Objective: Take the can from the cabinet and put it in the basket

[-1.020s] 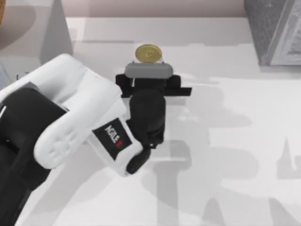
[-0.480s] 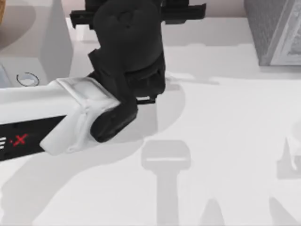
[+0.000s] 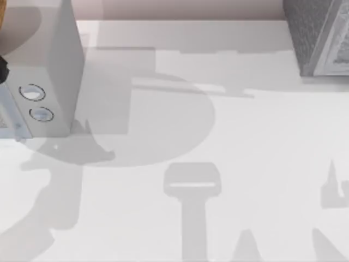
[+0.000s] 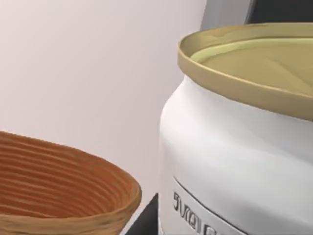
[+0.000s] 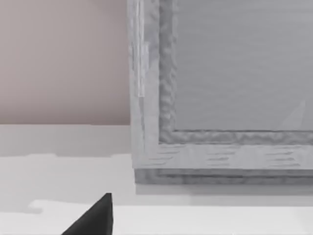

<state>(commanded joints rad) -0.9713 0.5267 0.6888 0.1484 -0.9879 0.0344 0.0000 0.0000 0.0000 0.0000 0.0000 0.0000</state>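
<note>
My left wrist view has the can (image 4: pixel 234 147) upright and right up close, the basket (image 4: pixel 63 191) low beside it at far left. Whether my left gripper clamps it, I can't tell. Right arm idles facing the cabinet (image 5: pixel 220 88).

You are looking at a rendered simulation bench, not a lived-in room. A plain white table (image 3: pixel 218 136) with flat hard-edged shadows meets a bare pinkish wall (image 3: pixel 191 8) at its far edge. A smooth light grey box with two round dials (image 3: pixel 38 65) stands far left, a speckled cabinet (image 3: pixel 319 35) far right, and a woven basket (image 4: pixel 58 191) sits beside the wall.
</note>
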